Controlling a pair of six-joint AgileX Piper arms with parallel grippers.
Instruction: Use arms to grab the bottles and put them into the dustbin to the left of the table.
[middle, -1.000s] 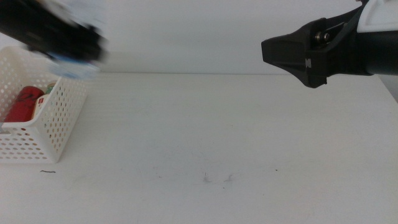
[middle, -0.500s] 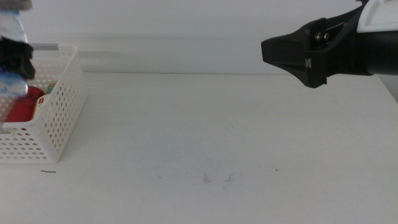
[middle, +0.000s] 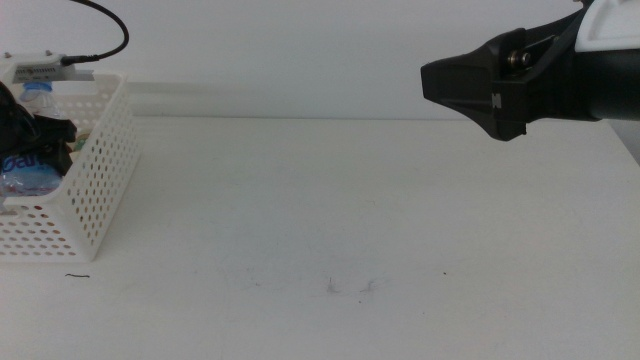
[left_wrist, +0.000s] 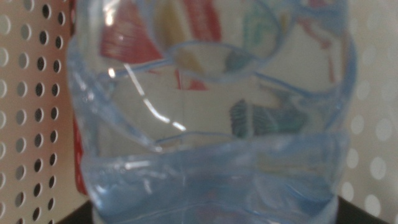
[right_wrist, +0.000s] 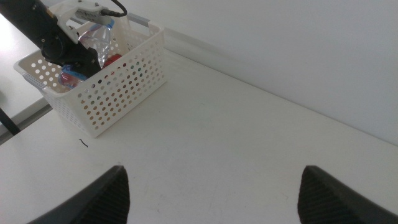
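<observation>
My left gripper (middle: 28, 138) is shut on the clear water bottle (middle: 30, 176) and holds it inside the white dustbin (middle: 95, 190) at the table's left edge. In the left wrist view the water bottle (left_wrist: 211, 124) fills the picture, with the dustbin's perforated wall (left_wrist: 25, 93) behind it. The right wrist view shows the water bottle (right_wrist: 96, 38) and the red can (right_wrist: 112, 60) in the dustbin (right_wrist: 121, 81). I cannot make out the yellow juice bottle. My right gripper (middle: 470, 90) is open and empty, high over the table's right side.
The white table (middle: 350, 210) carries only a few faint dark marks (middle: 350, 287) near the front middle. The left arm's black cable (middle: 105, 20) loops above the dustbin. A pale wall runs along the table's far edge.
My left gripper has moved left and down with the water bottle, from above the dustbin's rim to inside it. The right arm has not moved.
</observation>
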